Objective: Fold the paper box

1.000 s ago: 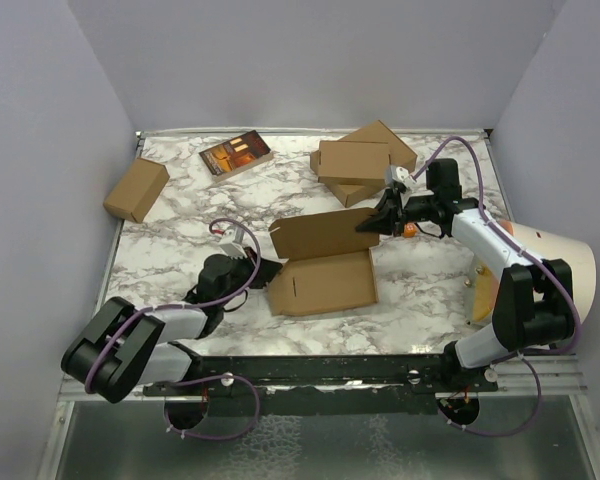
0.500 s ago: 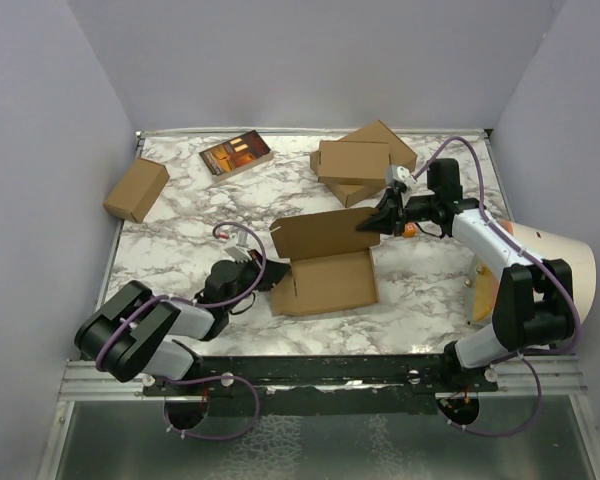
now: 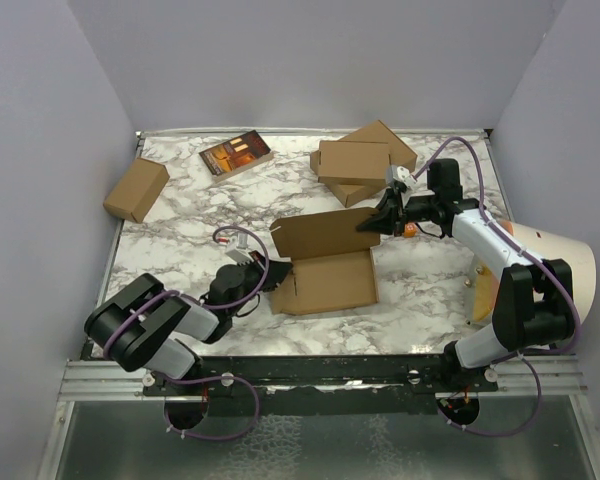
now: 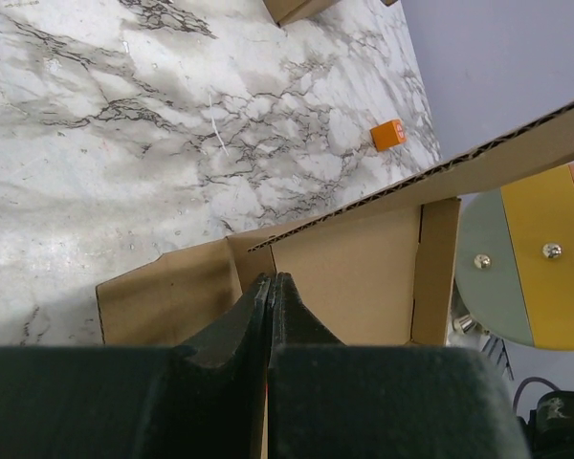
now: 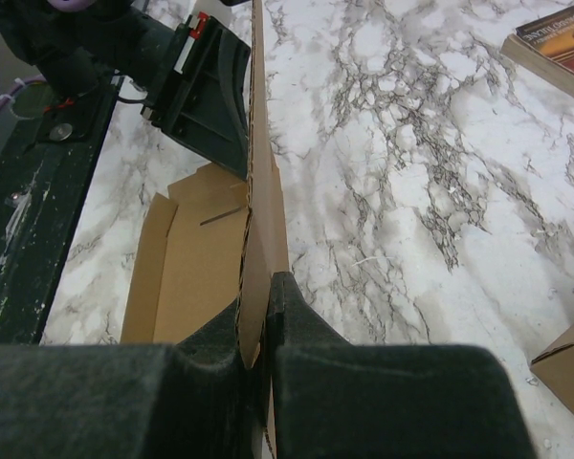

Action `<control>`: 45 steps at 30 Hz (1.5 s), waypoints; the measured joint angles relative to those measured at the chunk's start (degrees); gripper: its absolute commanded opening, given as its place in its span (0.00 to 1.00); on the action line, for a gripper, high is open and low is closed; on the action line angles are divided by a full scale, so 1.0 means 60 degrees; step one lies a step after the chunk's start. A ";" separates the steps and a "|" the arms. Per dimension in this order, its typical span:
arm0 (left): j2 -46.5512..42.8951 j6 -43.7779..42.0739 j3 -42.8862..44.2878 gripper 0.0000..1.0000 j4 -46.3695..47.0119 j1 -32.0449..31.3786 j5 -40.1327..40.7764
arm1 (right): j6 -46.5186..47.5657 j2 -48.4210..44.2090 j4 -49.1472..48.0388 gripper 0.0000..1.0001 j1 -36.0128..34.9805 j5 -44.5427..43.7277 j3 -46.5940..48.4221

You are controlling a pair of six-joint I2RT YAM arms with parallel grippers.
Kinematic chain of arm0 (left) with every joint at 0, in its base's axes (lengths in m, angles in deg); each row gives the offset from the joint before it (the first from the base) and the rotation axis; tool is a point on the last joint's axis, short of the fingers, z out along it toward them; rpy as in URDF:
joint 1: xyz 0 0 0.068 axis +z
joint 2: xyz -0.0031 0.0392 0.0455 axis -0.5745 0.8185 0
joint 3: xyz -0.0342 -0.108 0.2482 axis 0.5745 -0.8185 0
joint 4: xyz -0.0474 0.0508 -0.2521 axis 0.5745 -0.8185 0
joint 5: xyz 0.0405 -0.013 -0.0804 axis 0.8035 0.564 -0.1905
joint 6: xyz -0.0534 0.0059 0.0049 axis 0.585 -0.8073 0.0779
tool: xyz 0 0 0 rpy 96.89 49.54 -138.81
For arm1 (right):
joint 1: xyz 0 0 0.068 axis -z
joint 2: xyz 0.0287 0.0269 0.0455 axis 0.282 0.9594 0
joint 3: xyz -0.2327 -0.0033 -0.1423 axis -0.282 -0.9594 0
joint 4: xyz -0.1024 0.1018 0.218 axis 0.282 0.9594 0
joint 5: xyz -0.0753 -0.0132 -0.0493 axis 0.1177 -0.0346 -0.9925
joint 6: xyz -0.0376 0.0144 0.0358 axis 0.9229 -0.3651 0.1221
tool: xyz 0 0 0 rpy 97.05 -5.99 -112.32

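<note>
The paper box (image 3: pixel 325 283) is a brown cardboard mailer lying open mid-table, its lid (image 3: pixel 320 233) raised at the back. My right gripper (image 3: pixel 372 225) is shut on the lid's right edge; in the right wrist view the thin lid (image 5: pixel 258 191) runs edge-on between the fingers (image 5: pixel 301 316). My left gripper (image 3: pixel 270 280) sits low at the box's left side, shut, with a sliver of cardboard between its fingers (image 4: pixel 297 316). The left wrist view looks into the box's tray (image 4: pixel 354 277), with the lid's corrugated edge (image 4: pixel 478 158) above it.
Two stacked ready-folded boxes (image 3: pixel 360 160) stand at the back right. A small thick carton (image 3: pixel 136 189) is at the left and a book (image 3: pixel 236 154) at the back. A small orange cube (image 4: pixel 388 134) lies right of the box. A coloured disc (image 3: pixel 540 250) stands at the right edge.
My left arm's elbow has swung right and nearer the box, while its gripper stays at the box's left edge. The right gripper and the lid have not moved.
</note>
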 measured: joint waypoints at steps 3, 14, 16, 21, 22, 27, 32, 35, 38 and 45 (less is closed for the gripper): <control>0.0051 0.0025 -0.0007 0.00 0.0106 -0.0011 0.0066 | 0.0000 0.0000 -0.0007 0.01 0.0000 0.0000 -0.0015; 0.0889 0.0368 -0.0011 0.00 0.1064 -0.0142 0.0135 | -0.0109 0.0000 -0.0135 0.01 0.0000 0.0004 -0.0080; 0.1027 0.0415 0.0004 0.00 0.1209 -0.0189 0.0135 | -0.0138 0.0000 -0.0157 0.01 0.0000 0.0004 -0.0091; 0.1337 0.0535 0.0095 0.00 0.1530 -0.0251 0.0138 | -0.0178 0.0000 -0.0219 0.01 0.0000 0.0004 -0.0113; 0.1424 0.0565 0.0127 0.00 0.1596 -0.0255 0.0142 | -0.0178 0.0000 -0.0222 0.01 0.0000 0.0004 -0.0113; 0.1840 0.0692 0.0171 0.00 0.1996 -0.0299 0.0208 | -0.0178 0.0000 -0.0248 0.01 0.0004 0.0000 -0.0124; 0.2280 0.0772 0.0328 0.00 0.2408 -0.0299 0.0219 | -0.0178 0.0000 -0.0270 0.01 0.0018 -0.0004 -0.0124; 0.2514 0.0801 0.0342 0.01 0.2601 -0.0299 0.0219 | -0.0193 0.0000 -0.0273 0.01 0.0044 -0.0062 -0.0124; 0.2514 0.0798 0.0291 0.04 0.2648 -0.0299 0.0219 | -0.0255 0.0000 -0.0280 0.01 0.0044 -0.0171 -0.0124; 0.1515 0.0561 -0.0204 0.12 0.2361 -0.0306 0.0219 | -0.0477 -0.0007 -0.0328 0.01 0.0226 -0.0353 -0.0124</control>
